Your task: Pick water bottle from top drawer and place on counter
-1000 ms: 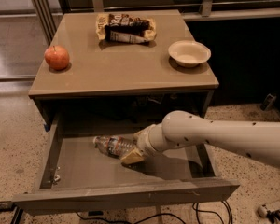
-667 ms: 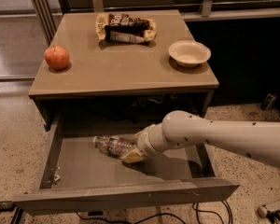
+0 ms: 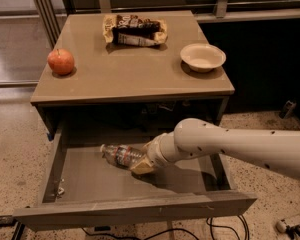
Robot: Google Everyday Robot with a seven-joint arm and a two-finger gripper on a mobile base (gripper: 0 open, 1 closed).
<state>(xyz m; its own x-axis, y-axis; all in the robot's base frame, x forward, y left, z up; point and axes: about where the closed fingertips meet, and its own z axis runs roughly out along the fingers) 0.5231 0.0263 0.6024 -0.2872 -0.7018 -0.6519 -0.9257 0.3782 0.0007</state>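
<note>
Grasping the water bottle in the top drawer, we cannot tell if our gripper holds it; next, lift.

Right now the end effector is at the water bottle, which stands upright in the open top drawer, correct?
No. The camera view shows the water bottle lying on its side in the open top drawer; the end effector is at it.
</note>
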